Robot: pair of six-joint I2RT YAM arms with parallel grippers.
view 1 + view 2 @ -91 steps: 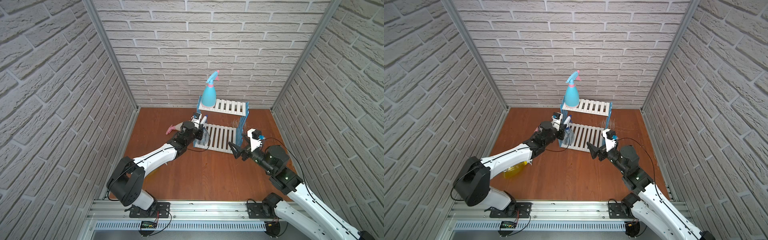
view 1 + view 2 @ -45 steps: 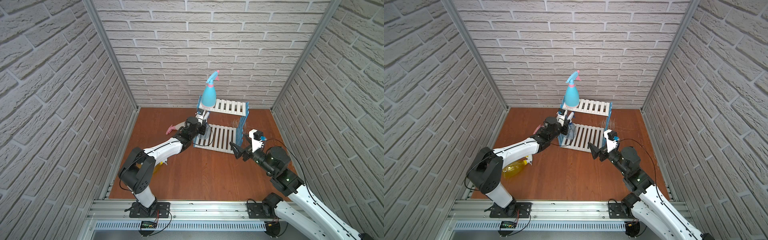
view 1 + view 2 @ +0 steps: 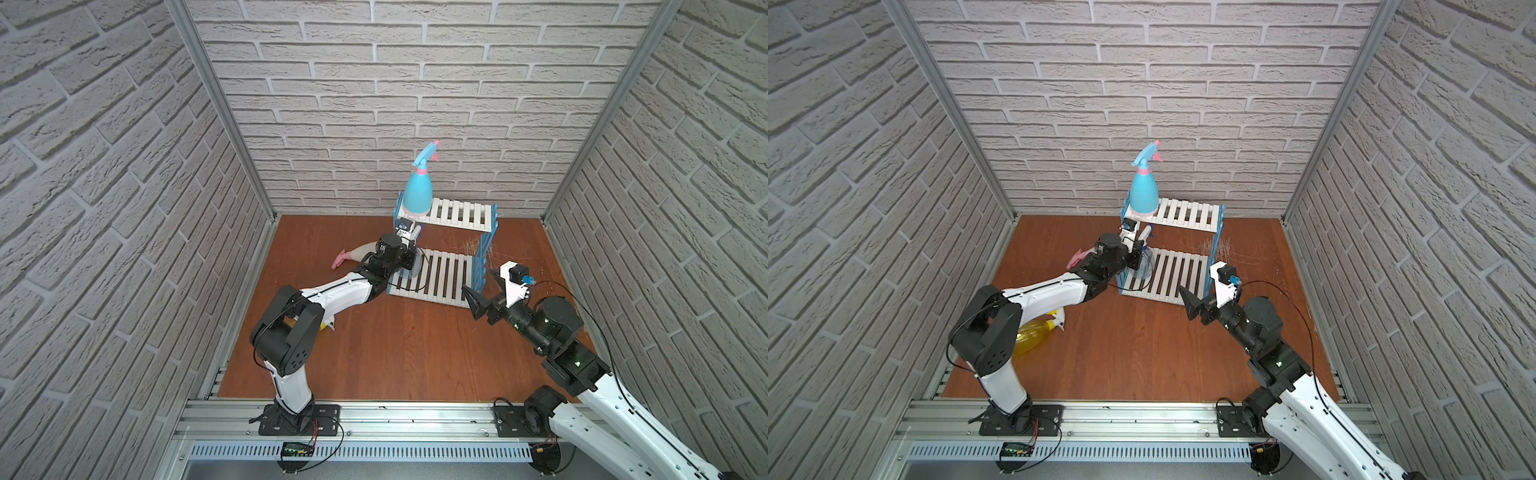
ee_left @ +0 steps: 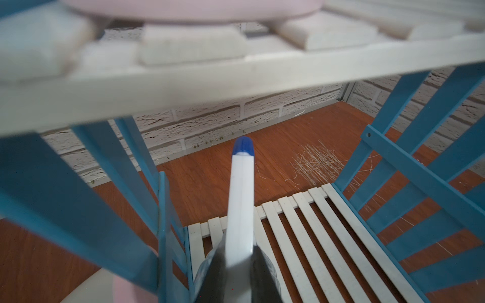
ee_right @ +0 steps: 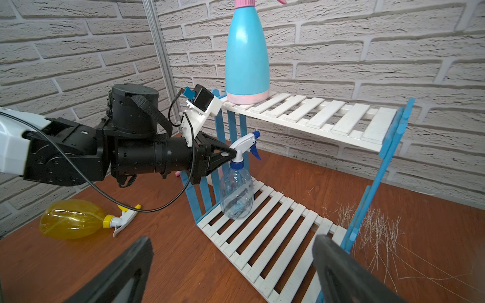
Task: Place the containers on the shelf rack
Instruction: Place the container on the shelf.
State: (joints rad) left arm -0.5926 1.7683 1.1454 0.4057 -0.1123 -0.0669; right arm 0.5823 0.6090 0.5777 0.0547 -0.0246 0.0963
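Left claw (image 5: pixel 232 153) clenched on clear bottle (image 5: pixel 236 195), upright on lower shelf of rack (image 5: pixel 278 236), right claw (image 5: pixel 232 241) gaping, empty

Bright, even light with soft shadows; top views bow at edges, left wrist view blurs the shelf rack (image 4: pixel 183 65).

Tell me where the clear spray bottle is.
In the right wrist view the clear bottle stands upright on the shelf rack, lower tier, left end, under the light-blue bottle, its head held by the left gripper.
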